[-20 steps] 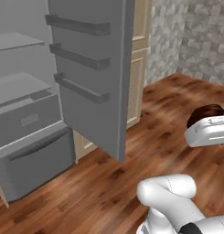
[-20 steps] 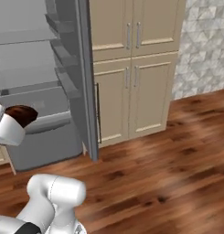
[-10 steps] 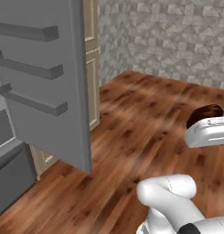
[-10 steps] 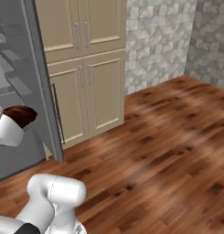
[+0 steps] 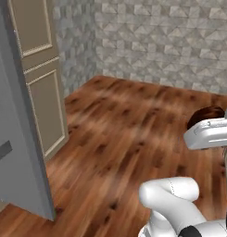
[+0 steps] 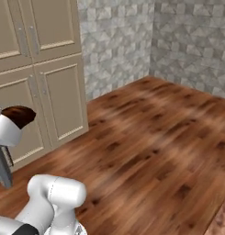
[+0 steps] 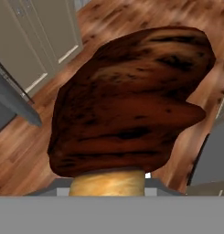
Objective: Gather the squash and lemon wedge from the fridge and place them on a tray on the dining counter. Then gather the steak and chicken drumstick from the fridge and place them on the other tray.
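Note:
My gripper is shut on a dark reddish-brown piece of meat with a golden-tan stub at its base, by its shape the chicken drumstick. The meat hides the fingertips in the hand view. It also rides on top of the white hand as a brown lump, the drumstick at the right edge of the left base view, and the drumstick at the left edge of the right base view. The fridge's open grey door stands at the far left.
Beige panelled cabinets stand to the left, next to the fridge door. A grey stone-tiled wall closes the room's corner ahead. Open wood-plank floor stretches out in front of the base.
The whole picture has slid left, so the base has turned right, away from the fridge. Its shelves and drawers have left the views. The meat stays in the gripper.

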You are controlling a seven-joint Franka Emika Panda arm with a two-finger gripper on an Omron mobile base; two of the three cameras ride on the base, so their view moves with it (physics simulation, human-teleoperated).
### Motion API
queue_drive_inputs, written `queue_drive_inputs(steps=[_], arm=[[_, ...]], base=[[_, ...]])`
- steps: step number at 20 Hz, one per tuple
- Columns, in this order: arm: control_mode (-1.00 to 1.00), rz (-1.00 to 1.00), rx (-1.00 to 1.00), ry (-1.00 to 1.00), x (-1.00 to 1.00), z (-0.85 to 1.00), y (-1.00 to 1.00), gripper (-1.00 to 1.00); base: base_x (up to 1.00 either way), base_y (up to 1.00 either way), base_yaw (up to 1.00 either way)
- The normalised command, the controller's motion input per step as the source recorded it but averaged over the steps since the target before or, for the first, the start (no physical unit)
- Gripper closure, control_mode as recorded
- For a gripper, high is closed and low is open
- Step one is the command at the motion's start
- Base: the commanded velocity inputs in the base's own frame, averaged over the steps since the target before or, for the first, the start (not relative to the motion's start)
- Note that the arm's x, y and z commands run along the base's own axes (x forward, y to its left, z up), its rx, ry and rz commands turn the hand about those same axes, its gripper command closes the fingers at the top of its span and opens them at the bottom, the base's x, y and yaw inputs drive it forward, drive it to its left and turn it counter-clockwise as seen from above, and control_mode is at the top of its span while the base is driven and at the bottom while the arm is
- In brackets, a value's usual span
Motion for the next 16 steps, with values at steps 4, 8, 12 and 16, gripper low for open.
queue_drive_inputs(steps=[4,8,12,16], arm=[[1.0,0.0,0.0,0.0,0.0,0.0,0.0,1.0],[1.0,0.0,0.0,0.0,0.0,0.0,0.0,1.0],[1.0,0.0,0.0,0.0,0.0,0.0,0.0,1.0],[1.0,0.0,0.0,0.0,0.0,0.0,0.0,1.0]], base=[[0.97,-0.21,-0.25],[1.0,-0.16,-0.24],[0.98,-0.01,-0.27],[0.97,0.16,-0.34]])
